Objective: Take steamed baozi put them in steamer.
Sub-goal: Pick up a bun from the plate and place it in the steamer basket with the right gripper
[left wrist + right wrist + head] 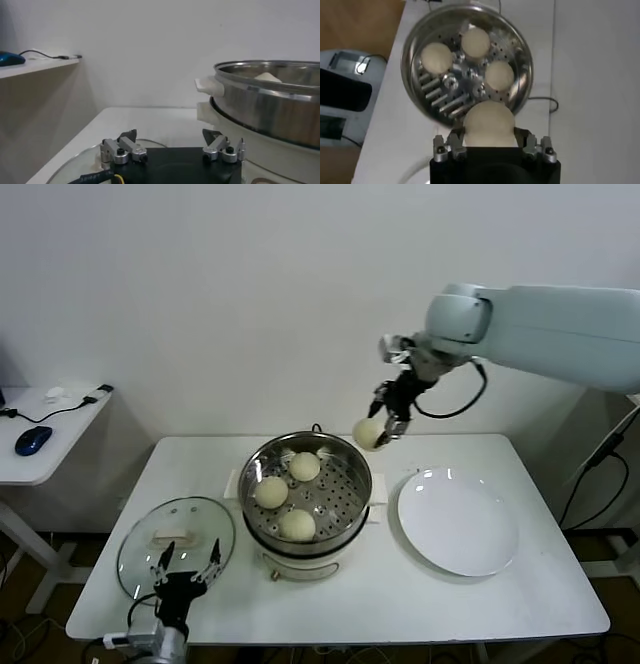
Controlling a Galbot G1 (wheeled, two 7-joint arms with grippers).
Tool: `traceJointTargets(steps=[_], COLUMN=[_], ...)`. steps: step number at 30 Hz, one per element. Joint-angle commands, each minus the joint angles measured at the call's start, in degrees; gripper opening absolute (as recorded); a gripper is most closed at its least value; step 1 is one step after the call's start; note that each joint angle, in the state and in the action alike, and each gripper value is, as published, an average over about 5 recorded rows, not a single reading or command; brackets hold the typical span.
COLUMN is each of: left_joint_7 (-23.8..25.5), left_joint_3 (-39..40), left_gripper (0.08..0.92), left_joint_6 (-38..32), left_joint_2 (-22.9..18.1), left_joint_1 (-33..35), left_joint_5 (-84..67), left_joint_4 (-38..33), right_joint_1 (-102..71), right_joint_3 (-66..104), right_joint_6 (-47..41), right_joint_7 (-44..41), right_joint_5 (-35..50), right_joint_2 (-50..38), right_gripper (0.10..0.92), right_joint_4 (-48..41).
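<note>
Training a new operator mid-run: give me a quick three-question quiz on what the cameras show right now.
1. How many baozi lie on the tray inside the steamer?
2. True or false: the right gripper holds a baozi above the table, beside the steamer's rim.
3. The left gripper hangs over: A) the white plate B) the glass lid C) the steamer.

Key: 1. Three. 2. True. 3. B.

Cream-white baozi (271, 492) are sitting in a shiny silver steamer (352, 504) whose tray is showing a pattern of round holes. A plain white plate (458, 521) is lying on a white table (500, 604). A black right gripper (378, 427) is holding another cream baozi (489, 123).
</note>
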Motion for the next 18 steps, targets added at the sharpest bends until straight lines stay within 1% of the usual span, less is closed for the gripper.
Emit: traceJointTargets(steps=[1,9,18], left_joint_7=[-0.03,0.05,0.05], left_joint_3=[0.01,0.06,0.13], left_gripper=[0.823,0.823,0.823], left_joint_6=[0.1,0.11,-0.07], left_joint_2=[0.06,-0.1,-0.12], left_joint_1=[-0.13,0.13,0.34], left_joint_5=[-0.18,-0.17,-0.05], left_joint_4=[-0.16,-0.37,-0.23], right_joint_1=[-6.52,-13.52,-16.55], right_joint_3=[-0.86,-0.44,0.56], right_joint_6=[-6.55,-8.55,-9.34], right_joint_7=[7.59,10.8,12.08], right_joint_5=[3.89,-2.3,-5.54], right_joint_2=[11.31,10.63,9.7], right_gripper=[0.67,0.67,0.67], right_joint_4=[1.68,0.09,-0.69])
